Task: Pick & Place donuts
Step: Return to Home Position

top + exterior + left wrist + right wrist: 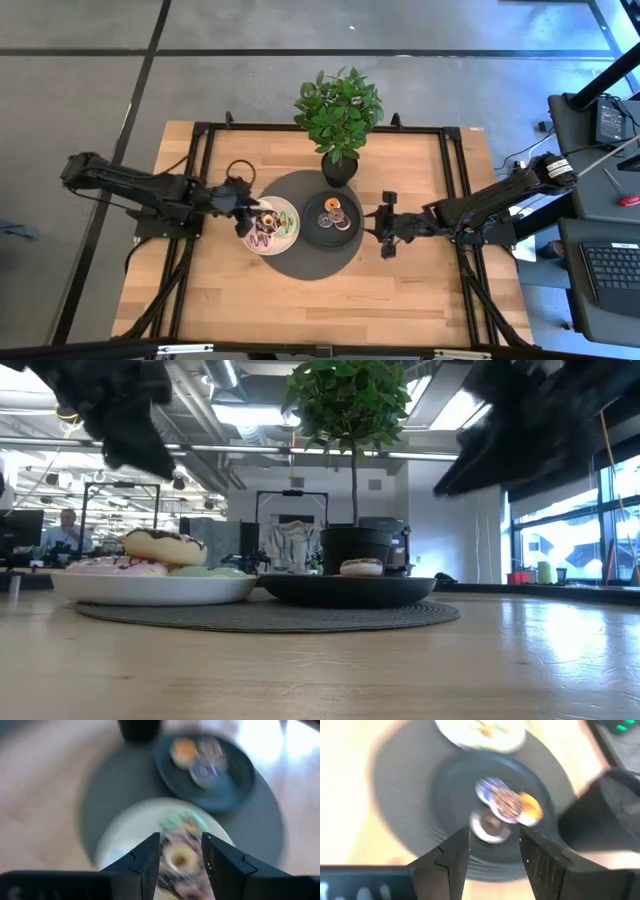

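Surface: pale wooden table on a black frame, grey floor around it. A round dark grey woven mat lies mid-table, and a leafy green plant in a black pot stands at the mat's far edge. The low view shows an open office behind, with a person at the far left.

Left: my left gripper hangs above the left part of the round white plate, well clear of it. Its fingers are apart with nothing between them.

The white plate sits on the mat's left half. It holds the large toy donuts, heaped: a cream ring with chocolate icing lies on top of pink and green ones. I cannot count them exactly.

The round black plate is just beside the white one, on the mat's right half. It holds the small toy donuts, four in a tight cluster: purple, sprinkled, orange and brown-iced.

Right: my right gripper hangs just right of the black plate, over the mat's right edge and raised off the table. Its fingers are partly open and it is empty.
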`<action>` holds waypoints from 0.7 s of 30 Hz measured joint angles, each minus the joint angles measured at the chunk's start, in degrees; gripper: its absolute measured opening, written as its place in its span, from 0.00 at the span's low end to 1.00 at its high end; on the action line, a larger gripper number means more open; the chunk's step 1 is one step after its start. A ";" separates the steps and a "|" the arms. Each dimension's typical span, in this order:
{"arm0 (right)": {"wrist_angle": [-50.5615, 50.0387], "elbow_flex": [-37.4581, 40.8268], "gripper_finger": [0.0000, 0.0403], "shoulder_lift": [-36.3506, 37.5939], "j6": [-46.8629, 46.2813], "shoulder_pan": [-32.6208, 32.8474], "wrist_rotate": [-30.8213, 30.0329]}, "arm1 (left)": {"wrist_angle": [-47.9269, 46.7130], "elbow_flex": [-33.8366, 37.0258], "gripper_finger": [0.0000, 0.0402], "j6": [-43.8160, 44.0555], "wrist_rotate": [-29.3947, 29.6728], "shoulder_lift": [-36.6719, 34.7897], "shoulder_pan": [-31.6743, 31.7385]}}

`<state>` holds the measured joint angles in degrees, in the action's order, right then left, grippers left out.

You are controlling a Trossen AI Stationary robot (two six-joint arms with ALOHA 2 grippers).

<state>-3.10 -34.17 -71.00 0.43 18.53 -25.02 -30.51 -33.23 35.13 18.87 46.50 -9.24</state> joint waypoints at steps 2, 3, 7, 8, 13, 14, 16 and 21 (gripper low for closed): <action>-0.19 0.41 0.43 3.16 -1.20 0.89 1.60 | 0.72 0.00 0.35 -4.13 9.29 -1.92 -1.84; -0.19 1.44 0.43 5.03 -2.05 1.28 1.54 | 0.85 0.00 0.35 -5.37 13.73 -2.52 -2.54; 0.90 9.13 0.43 13.98 -8.39 2.10 0.25 | 1.65 -0.02 0.35 -3.20 24.06 -3.65 -3.54; 2.93 11.08 0.43 16.43 -9.23 2.29 0.56 | 1.60 -0.02 0.35 -3.25 25.21 -3.61 -3.64; 8.08 17.29 0.43 28.79 -9.14 2.22 1.74 | 3.97 1.76 0.35 -7.79 26.37 -4.35 -5.37; 8.08 17.90 0.43 31.28 -8.85 1.94 1.17 | 5.74 3.41 0.35 -7.89 26.49 -5.25 -5.79; 7.98 18.90 0.43 36.34 -7.10 1.19 0.69 | 11.24 7.36 0.35 -8.84 26.06 -6.99 -6.21; 5.47 19.52 0.43 48.00 -3.30 -0.57 0.69 | 20.53 14.70 0.35 -13.39 17.82 -13.98 -4.46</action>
<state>2.37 -14.66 -23.00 -2.86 17.96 -24.33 -9.98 -18.54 21.74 36.69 32.52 -13.71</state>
